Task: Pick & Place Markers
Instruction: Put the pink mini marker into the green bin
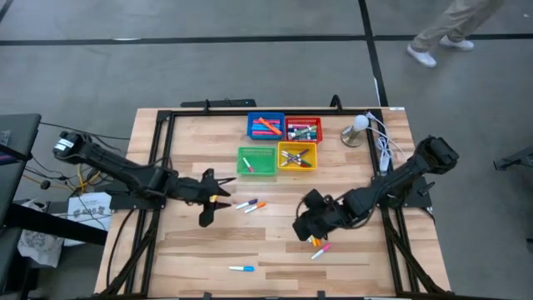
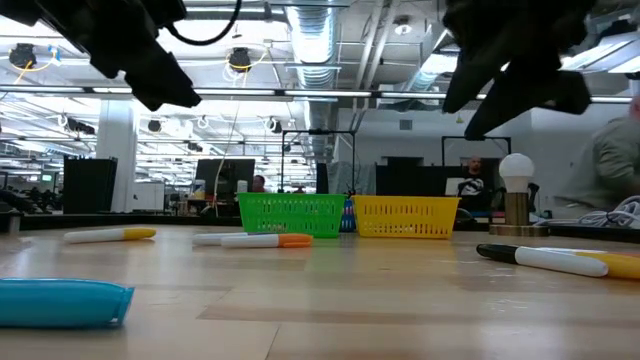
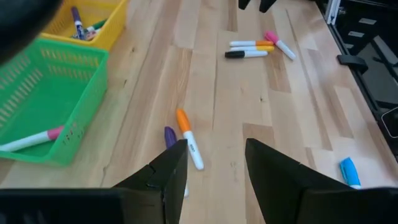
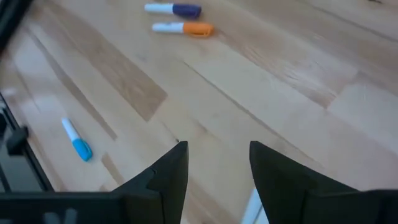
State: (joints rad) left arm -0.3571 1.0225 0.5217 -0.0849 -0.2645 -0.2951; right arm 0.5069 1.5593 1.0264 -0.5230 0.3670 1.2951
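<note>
Hovering over a wooden worktop [image 1: 200,250] strewn with markers, both end effectors stand empty with fingers spread.

In the high view, the left end effector [image 1: 210,206] sits left of centre, just left of a purple-capped marker [image 1: 244,204] and an orange-capped marker [image 1: 257,206]; its wrist view shows both pens lying ahead of its parted fingers [image 3: 168,177]. The right end effector [image 1: 301,229] hangs right of centre, its fingers [image 4: 171,171] apart over bare wood, a small cluster of markers [image 1: 319,245] just below it. A blue-capped marker [image 1: 241,268] lies alone near the bottom edge. At upper centre sit four trays: blue tray [image 1: 251,127], red tray [image 1: 318,122], green tray [image 1: 241,161] and yellow tray [image 1: 281,149], each holding markers.
</note>
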